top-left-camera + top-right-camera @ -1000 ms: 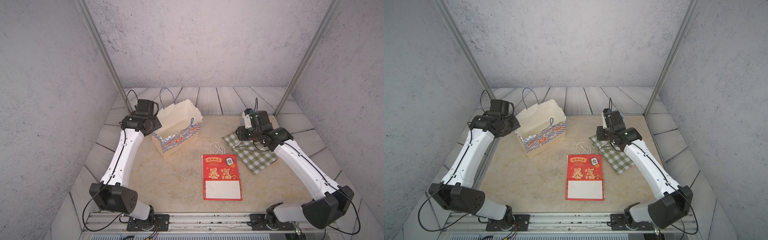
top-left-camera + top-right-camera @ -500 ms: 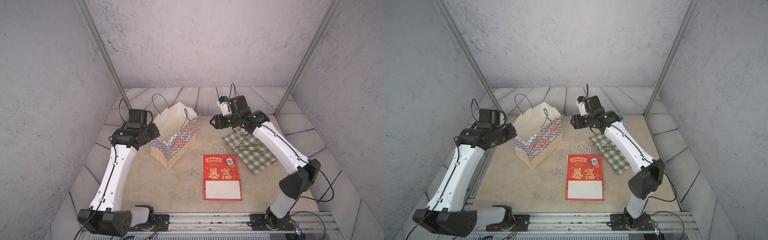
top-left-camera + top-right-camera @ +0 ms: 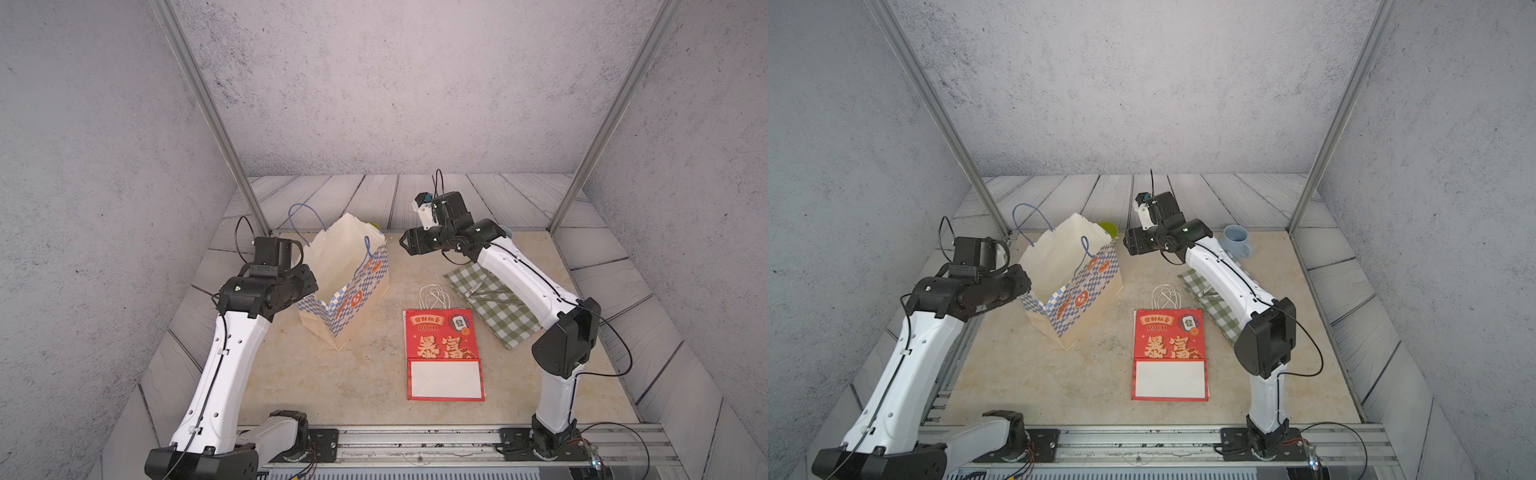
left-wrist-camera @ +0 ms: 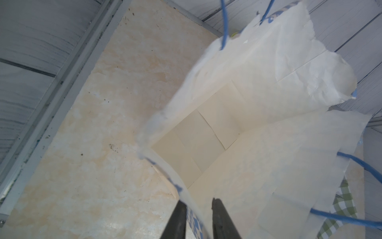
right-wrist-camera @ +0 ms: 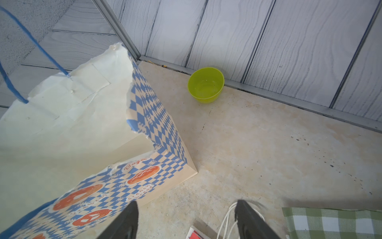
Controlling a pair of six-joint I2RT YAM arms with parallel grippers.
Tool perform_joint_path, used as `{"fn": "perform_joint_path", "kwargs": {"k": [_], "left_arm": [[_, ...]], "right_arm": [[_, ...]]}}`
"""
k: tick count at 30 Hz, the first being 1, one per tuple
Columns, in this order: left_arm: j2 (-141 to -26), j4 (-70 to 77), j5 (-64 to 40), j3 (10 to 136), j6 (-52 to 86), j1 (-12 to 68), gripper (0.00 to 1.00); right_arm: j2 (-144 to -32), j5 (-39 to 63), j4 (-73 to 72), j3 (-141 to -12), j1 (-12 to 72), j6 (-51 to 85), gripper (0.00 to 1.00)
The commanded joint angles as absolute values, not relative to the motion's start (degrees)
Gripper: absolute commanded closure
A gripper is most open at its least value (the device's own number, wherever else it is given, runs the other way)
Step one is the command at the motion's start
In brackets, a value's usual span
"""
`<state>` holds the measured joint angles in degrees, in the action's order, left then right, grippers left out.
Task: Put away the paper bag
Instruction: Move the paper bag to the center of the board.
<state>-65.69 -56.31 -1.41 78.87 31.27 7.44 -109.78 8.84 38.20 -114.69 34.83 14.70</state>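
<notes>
Blue-and-white checks cover the paper bag [image 3: 357, 291], which stands upright with its mouth open on the beige tabletop [image 3: 332, 382], left of centre in both top views. Your left gripper [image 3: 311, 282] sits at the bag's left rim, its tips hidden by the paper. Your right gripper [image 3: 405, 245] hangs in the air near the bag's far right corner, apart from it. A red paper bag [image 3: 442, 345] lies flat at the middle front, with its white cord handles [image 3: 434, 296] pointing to the back. A green-checked piece [image 3: 498, 316] lies flat just beside it on the right, partly under the right arm. In a top view, a lime bowl [image 3: 1108, 228] peeks out behind the standing bag and a pale blue mug [image 3: 1235, 241] stands at the back right.

From the left wrist camera you look down into the bag's cream inside to its creased bottom. The two dark fingers [image 4: 176, 221] stand a little apart, and the bag's wall runs up between them. The gap is wider than the paper, so your claw straddles the rim without pinching it. Blue cord handles [image 4: 224, 24] rise from the rim.

From the right wrist camera you see that claw spread wide, with tabletop, a corner of the red bag and part of its white cords between its fingers [image 5: 124, 221]. The bag's printed side stands close to one finger and the white cords lie by the other. The lime bowl sits against the back rail, beyond the bag's corner.
</notes>
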Motion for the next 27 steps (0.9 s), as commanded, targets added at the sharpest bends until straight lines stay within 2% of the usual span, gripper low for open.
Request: {"fn": "perform_joint_path", "kwargs": {"k": [1, 3, 6, 8, 11, 14, 21, 27], "left_arm": [[-63.67, -55.39, 3.33, 81.0, 30.67, 6.95, 0.51], [-62.51, -55.2, 5.88, 82.57, 28.38, 6.97, 0.44], [-59.8, -52.43, 6.26, 83.61, 22.06, 7.11, 0.41], [-57.24, -46.75, 0.02, 82.29, 15.5, 7.05, 0.37], [-54.43, -38.98, -15.01, 78.5, 5.79, 7.52, 0.3], [-56.16, -41.98, -23.8, 78.46, -2.77, 8.46, 0.26], [-63.36, -53.25, -29.69, 83.18, -18.5, 11.06, 0.14], [-73.24, -59.15, -22.67, 90.11, -24.77, 15.07, 0.11]], "right_arm": [[-107.19, 7.38, 37.57, -114.99, 35.17, 14.79, 0.25], [-105.59, 6.17, 37.96, -113.47, 35.16, 14.34, 0.25], [-102.37, 4.05, 38.83, -111.25, 35.2, 13.65, 0.25], [-100.07, 2.51, 39.11, -109.44, 35.16, 13.3, 0.25], [-96.09, -0.12, 39.28, -105.61, 35.04, 12.65, 0.25], [-92.12, -2.96, 39.59, -101.42, 35.15, 11.68, 0.25], [-83.95, -5.85, 40.09, -92.66, 35.0, 11.61, 0.25], [-80.81, -6.17, 41.49, -89.48, 34.99, 13.25, 0.25]]}}
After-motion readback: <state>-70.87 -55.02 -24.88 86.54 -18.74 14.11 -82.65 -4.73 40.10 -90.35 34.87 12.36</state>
